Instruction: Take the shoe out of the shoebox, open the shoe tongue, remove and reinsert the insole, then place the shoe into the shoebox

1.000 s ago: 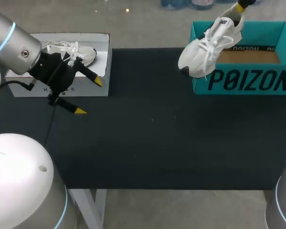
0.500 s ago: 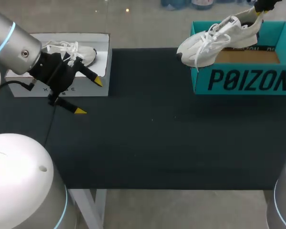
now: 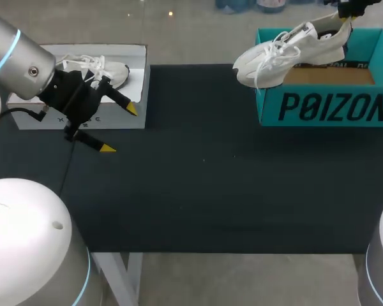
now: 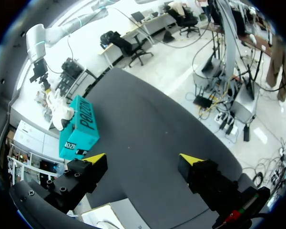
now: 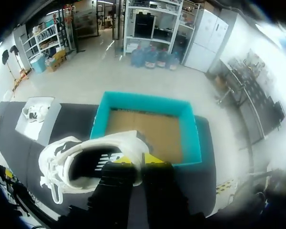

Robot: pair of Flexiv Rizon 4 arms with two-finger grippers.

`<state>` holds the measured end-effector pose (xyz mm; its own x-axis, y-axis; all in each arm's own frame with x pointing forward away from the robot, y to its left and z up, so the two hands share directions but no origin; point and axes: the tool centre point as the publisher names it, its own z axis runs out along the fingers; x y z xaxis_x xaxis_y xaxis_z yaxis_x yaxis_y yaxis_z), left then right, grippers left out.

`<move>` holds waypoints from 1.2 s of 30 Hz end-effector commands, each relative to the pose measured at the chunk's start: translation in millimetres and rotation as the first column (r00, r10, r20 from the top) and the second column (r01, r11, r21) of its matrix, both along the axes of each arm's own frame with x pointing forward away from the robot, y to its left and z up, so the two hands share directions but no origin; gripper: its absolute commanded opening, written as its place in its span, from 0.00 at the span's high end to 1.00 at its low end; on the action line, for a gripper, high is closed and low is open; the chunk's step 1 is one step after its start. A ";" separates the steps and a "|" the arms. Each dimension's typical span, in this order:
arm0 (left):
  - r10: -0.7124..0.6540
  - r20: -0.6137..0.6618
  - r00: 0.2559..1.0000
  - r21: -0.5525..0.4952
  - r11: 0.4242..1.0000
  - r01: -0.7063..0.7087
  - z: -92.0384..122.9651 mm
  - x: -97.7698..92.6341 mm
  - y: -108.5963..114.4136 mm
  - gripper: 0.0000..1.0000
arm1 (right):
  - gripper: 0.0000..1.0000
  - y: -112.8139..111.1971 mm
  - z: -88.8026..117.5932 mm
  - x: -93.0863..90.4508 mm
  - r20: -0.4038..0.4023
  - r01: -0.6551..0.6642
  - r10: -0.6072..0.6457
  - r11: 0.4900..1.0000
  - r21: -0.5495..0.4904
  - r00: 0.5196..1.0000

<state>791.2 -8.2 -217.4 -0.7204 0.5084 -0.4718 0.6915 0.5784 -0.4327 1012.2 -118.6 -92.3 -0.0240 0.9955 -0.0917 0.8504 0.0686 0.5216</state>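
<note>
My right gripper (image 3: 348, 14) is shut on the heel of a white shoe (image 3: 284, 52), holding it in the air over the near left corner of the teal shoebox (image 3: 325, 108). The toe points left, past the box wall. In the right wrist view the shoe (image 5: 88, 160) hangs from my gripper (image 5: 133, 160) above the box (image 5: 148, 129), whose brown floor is bare. My left gripper (image 3: 118, 127) stands open at the left of the black table, near a grey box (image 3: 83, 118). In the left wrist view its fingers (image 4: 93, 160) are spread wide with nothing between them.
A second white shoe (image 3: 96, 69) lies in the grey box at the back left. The black table top (image 3: 204, 178) stretches between the two boxes. The teal box (image 4: 78, 129) shows far ahead of the left gripper.
The right arm has carried the shoe to the right, and the shoe has swung from hanging toe-down to lying nearly level over the box corner. The left arm has kept still.
</note>
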 end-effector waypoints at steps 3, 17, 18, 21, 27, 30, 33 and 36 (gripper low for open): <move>0.001 0.000 1.000 0.005 1.000 -0.001 0.4 -0.7 0.1 0.00 | 1.00 -28.8 -3.8 10.6 0.049 0.162 -0.160 0.986 -0.038 0.986; 0.001 0.000 1.000 0.005 1.000 -0.001 0.4 -0.7 0.1 0.00 | 1.00 -112.2 -32.1 20.3 0.011 0.396 -0.399 0.914 0.092 0.917; 0.001 0.000 1.000 0.005 1.000 -0.001 0.4 -0.7 0.1 0.00 | 1.00 -114.0 -33.5 21.1 0.009 0.374 -0.378 0.920 0.113 0.926; 0.001 0.000 1.000 0.005 1.000 -0.001 0.4 -0.7 0.1 0.00 | 1.00 -123.8 -41.6 26.3 0.016 0.350 -0.355 0.929 0.123 0.935; 0.001 0.000 1.000 0.005 1.000 -0.001 0.4 -0.7 0.1 0.00 | 1.00 -145.6 -60.5 36.2 -0.007 0.360 -0.362 0.923 0.139 0.932; 0.001 0.000 1.000 0.005 1.000 -0.001 0.4 -0.7 0.1 0.00 | 1.00 -147.0 -69.0 40.2 -0.015 0.361 -0.363 0.921 0.147 0.932; 0.001 0.000 1.000 0.005 1.000 -0.001 0.4 -0.7 0.1 0.00 | 1.00 -141.3 -76.7 44.9 -0.022 0.354 -0.354 0.924 0.143 0.935; 0.001 0.000 1.000 0.005 1.000 -0.001 0.4 -0.7 0.1 0.00 | 1.00 -135.6 -83.6 50.5 -0.027 0.343 -0.343 0.928 0.145 0.939</move>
<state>791.2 -8.2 -217.4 -0.7204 0.5084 -0.4718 0.6915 0.5784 -0.4327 1052.1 -257.4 -171.0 0.3221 0.9452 0.0529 0.8071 -0.3034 0.5065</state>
